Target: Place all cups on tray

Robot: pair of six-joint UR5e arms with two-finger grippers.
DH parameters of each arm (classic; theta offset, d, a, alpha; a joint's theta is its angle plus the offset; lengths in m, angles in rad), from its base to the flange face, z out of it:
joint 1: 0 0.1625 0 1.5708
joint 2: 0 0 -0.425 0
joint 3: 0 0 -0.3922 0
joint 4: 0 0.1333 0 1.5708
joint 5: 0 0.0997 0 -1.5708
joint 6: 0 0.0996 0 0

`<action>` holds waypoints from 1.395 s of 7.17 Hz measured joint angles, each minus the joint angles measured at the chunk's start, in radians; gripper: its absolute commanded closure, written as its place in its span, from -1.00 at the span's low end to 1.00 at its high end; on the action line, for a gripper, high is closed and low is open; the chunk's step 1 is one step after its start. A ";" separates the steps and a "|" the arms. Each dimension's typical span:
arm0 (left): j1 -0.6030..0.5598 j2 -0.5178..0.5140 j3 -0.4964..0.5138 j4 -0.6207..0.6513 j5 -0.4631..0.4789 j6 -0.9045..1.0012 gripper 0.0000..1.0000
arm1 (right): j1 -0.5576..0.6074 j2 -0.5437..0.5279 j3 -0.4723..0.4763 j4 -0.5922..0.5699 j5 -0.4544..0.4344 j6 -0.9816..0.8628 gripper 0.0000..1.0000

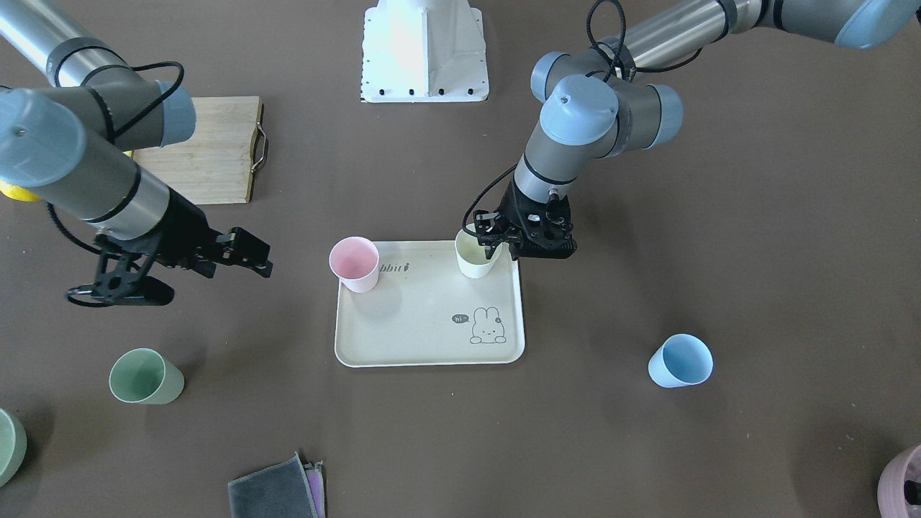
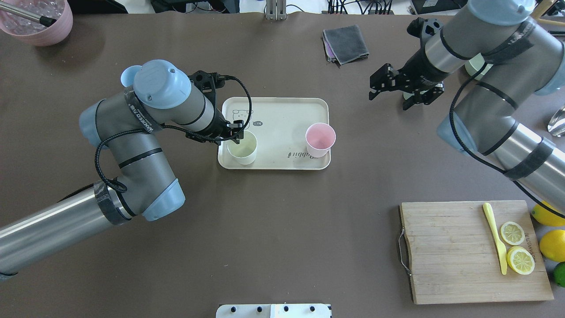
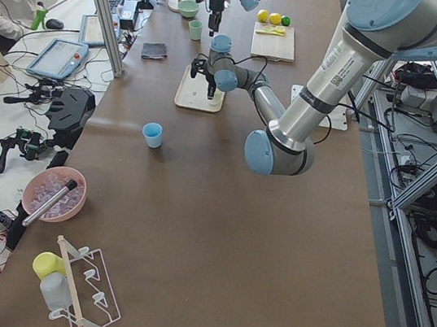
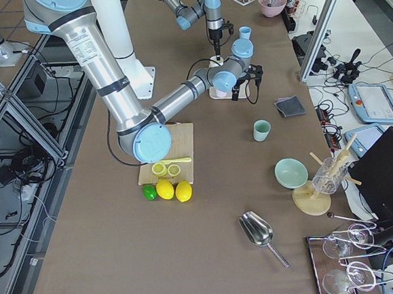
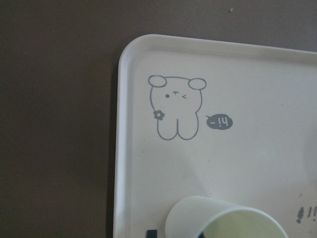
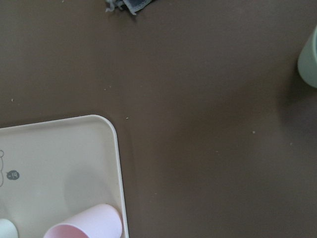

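Note:
The cream tray (image 1: 424,331) (image 2: 282,110) lies mid-table. The pink cup (image 1: 354,264) (image 2: 320,139) stands upright on one corner of it. The cream-white cup (image 1: 477,257) (image 2: 242,150) stands on another corner. My left gripper (image 1: 489,241) (image 2: 236,132) is opening around its rim, one finger inside and one outside; the cup also shows in the left wrist view (image 5: 223,218). My right gripper (image 1: 253,255) (image 2: 382,84) is open and empty, hovering off the tray's pink-cup side. The sage green cup (image 1: 145,376) (image 6: 309,59) and the light blue cup (image 1: 680,360) (image 3: 152,134) stand on the table.
A wooden cutting board (image 2: 463,251) with lemon slices and a yellow knife lies near my right arm's base, with whole lemons (image 2: 549,243) beside it. A grey cloth (image 2: 346,42) lies at the far edge. A pink bowl (image 2: 35,22) and a pale green bowl (image 1: 7,446) sit at the corners.

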 measured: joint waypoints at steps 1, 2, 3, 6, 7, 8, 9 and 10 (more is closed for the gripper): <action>-0.022 0.016 -0.023 0.007 -0.004 0.033 -0.97 | 0.055 -0.045 -0.007 -0.002 0.018 -0.099 -0.97; -0.052 0.061 -0.074 0.020 -0.021 0.089 -0.97 | 0.094 -0.070 -0.042 -0.002 0.018 -0.188 -0.96; -0.088 0.124 -0.136 0.030 -0.054 0.138 -0.97 | 0.112 -0.058 -0.107 -0.002 -0.006 -0.243 -0.95; -0.173 0.256 -0.242 0.037 -0.122 0.253 -0.97 | 0.120 0.056 -0.315 0.000 -0.059 -0.271 -0.87; -0.179 0.266 -0.248 0.037 -0.125 0.264 -0.97 | 0.119 0.067 -0.344 0.002 -0.061 -0.269 -0.78; -0.182 0.269 -0.249 0.037 -0.125 0.268 -0.97 | 0.116 0.072 -0.363 0.004 -0.063 -0.268 -0.59; -0.188 0.270 -0.249 0.038 -0.126 0.273 -0.97 | 0.113 0.074 -0.376 0.006 -0.063 -0.264 -0.35; -0.200 0.271 -0.249 0.042 -0.126 0.288 -0.97 | 0.108 0.075 -0.383 0.007 -0.063 -0.249 0.12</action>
